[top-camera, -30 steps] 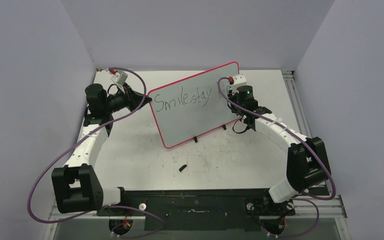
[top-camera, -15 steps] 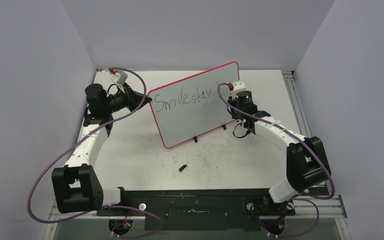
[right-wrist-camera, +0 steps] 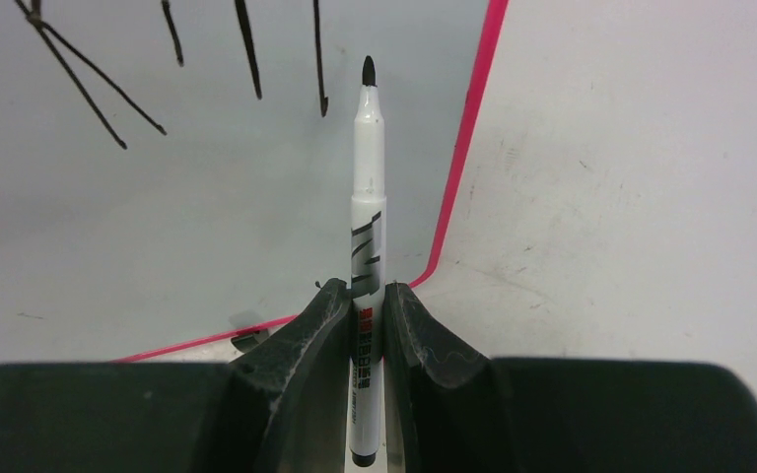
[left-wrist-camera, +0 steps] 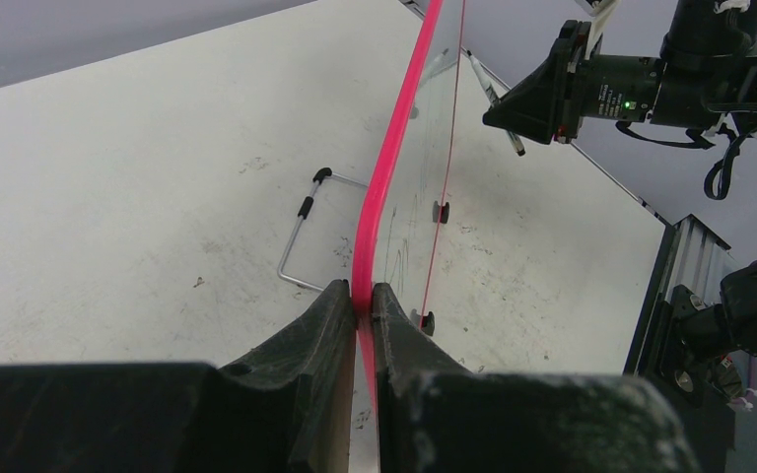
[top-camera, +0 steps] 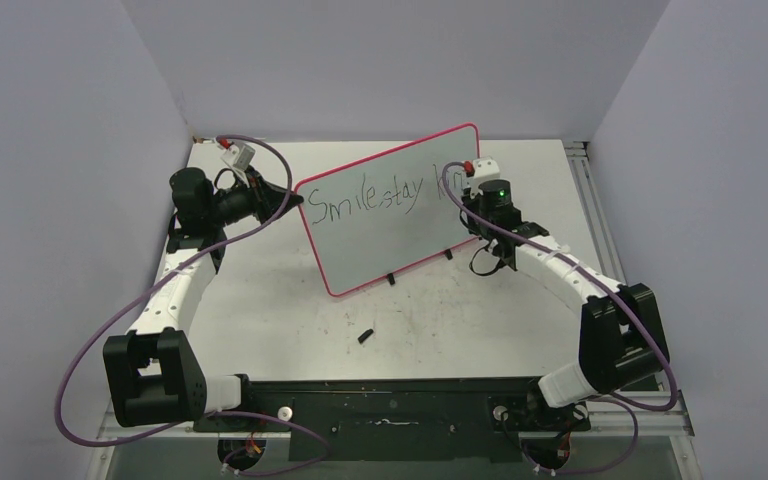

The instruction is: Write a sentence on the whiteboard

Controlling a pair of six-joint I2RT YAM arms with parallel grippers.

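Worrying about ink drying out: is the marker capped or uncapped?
Uncapped: the marker shows a bare black tip aimed at the whiteboard, barrel clamped between the right fingers.

Finds the whiteboard (top-camera: 385, 240) glossy pale grey-white, rimmed pink-red, marked with black handwriting. Records the marker (right-wrist-camera: 367, 187) as white-barrelled, black-tipped, with black and red print. Notes matt black fingers (right-wrist-camera: 315, 335), white worktop (top-camera: 290, 310) scuffed with dark smudges, purple cables (top-camera: 58, 405), and one small black piece (top-camera: 364, 336). Logs arms (top-camera: 175, 290) white with black joints; walls (top-camera: 60, 150) pale lilac-grey.
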